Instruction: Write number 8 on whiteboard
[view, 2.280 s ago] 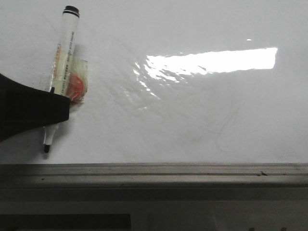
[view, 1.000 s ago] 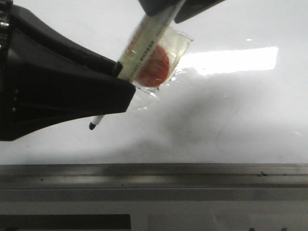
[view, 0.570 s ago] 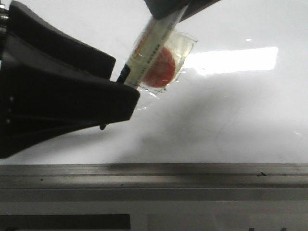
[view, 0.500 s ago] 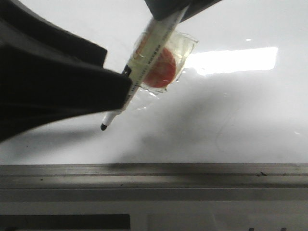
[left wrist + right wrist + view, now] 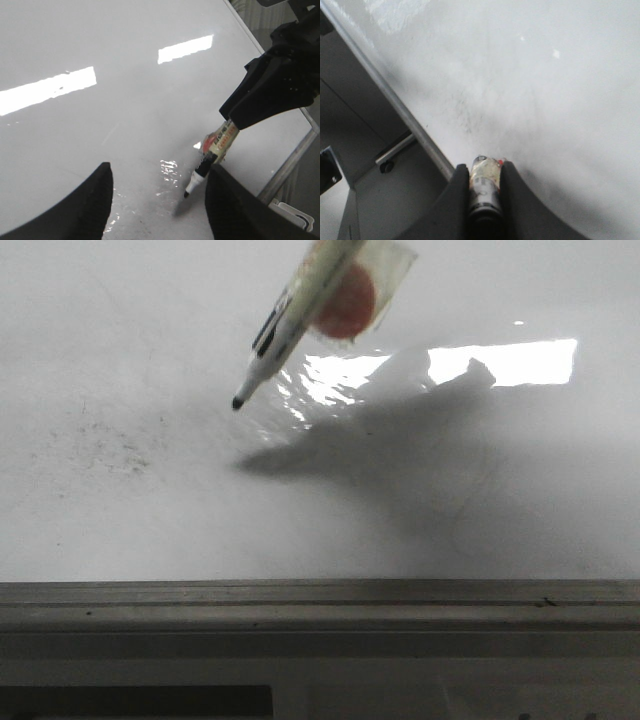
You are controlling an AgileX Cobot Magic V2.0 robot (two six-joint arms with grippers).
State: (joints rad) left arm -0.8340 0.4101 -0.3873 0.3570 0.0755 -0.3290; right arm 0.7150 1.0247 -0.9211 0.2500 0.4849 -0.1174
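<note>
The whiteboard (image 5: pixel 150 510) is glossy white with faint grey smudges; no black number 8 shows on it in any view. My right gripper (image 5: pixel 485 170) is shut on a marker (image 5: pixel 484 181). In the front view the marker (image 5: pixel 300 300) slants down from the top edge, with red-patched tape on its barrel. Its black tip hangs a little above the board, apart from its shadow. The right gripper itself is out of the front view. In the left wrist view the right gripper (image 5: pixel 231 119) holds the marker (image 5: pixel 212 155). My left gripper (image 5: pixel 157 200) is open and empty, its fingers (image 5: pixel 95 200) on either side of the marker tip.
A grey metal rail (image 5: pixel 320 605) edges the board along the near side; it also shows in the left wrist view (image 5: pixel 290 160) and the right wrist view (image 5: pixel 395 100). Glare patches (image 5: pixel 500 362) lie on the board. Faint grey specks (image 5: pixel 110 445) sit at the left.
The left gripper let go of the marker and drew back out of the front view. The right gripper now holds the marker alone, lifted higher and farther over the board.
</note>
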